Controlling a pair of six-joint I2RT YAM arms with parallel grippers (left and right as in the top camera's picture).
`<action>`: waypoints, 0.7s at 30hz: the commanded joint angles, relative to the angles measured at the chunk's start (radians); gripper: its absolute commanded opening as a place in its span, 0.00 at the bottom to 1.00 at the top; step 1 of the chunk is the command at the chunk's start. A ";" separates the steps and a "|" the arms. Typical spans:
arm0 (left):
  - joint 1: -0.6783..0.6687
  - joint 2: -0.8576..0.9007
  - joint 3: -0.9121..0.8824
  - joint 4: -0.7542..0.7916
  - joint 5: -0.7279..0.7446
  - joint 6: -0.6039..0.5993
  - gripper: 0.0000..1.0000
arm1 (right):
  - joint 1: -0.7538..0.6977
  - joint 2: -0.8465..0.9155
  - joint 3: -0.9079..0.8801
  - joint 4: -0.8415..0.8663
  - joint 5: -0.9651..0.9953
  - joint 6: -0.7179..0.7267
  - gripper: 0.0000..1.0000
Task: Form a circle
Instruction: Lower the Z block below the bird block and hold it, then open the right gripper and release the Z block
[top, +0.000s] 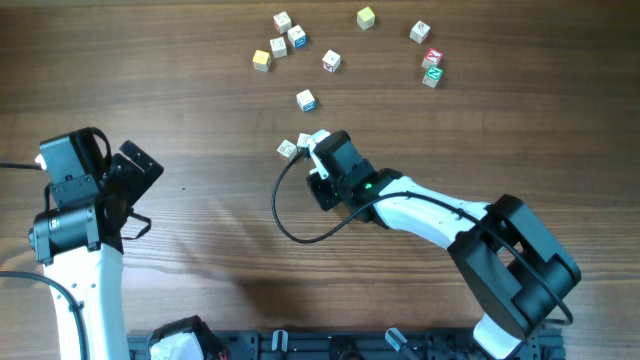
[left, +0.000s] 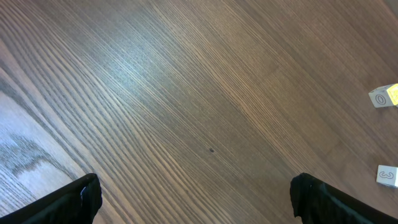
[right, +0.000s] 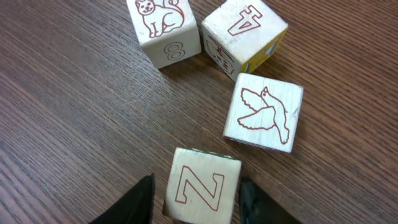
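Four white-faced wooden cubes stand in an open arc, not a closed circle, in the right wrist view: a cat cube (right: 163, 30), a "4" cube (right: 244, 34), a bird cube (right: 263, 112) and a "Z" cube (right: 202, 186). My right gripper (right: 198, 202) is open, and the Z cube rests on the table between its fingers, with a thin gap at the left finger (right: 134, 202). From overhead the right gripper (top: 316, 146) sits over this group, with two cubes (top: 288, 149) showing beside it. My left gripper (left: 202, 202) is open above bare wood, far to the left (top: 140, 172).
Several loose cubes lie scattered at the back of the table, among them a yellow one (top: 262, 60), a red-faced one (top: 432, 57) and a blue-sided one (top: 306, 100). The right arm's black cable (top: 285, 218) loops over the table. Two cubes (left: 384, 96) (left: 387, 176) show at the left wrist view's right edge.
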 joint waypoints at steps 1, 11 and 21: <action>0.005 0.001 0.000 -0.001 0.012 -0.009 1.00 | -0.002 -0.024 -0.006 0.007 -0.013 -0.002 0.56; 0.005 0.001 0.000 -0.001 0.012 -0.009 1.00 | -0.002 -0.212 0.003 -0.085 -0.013 0.223 1.00; 0.005 0.001 0.000 -0.001 0.012 -0.009 1.00 | -0.002 -0.344 -0.012 -0.286 -0.004 0.553 0.86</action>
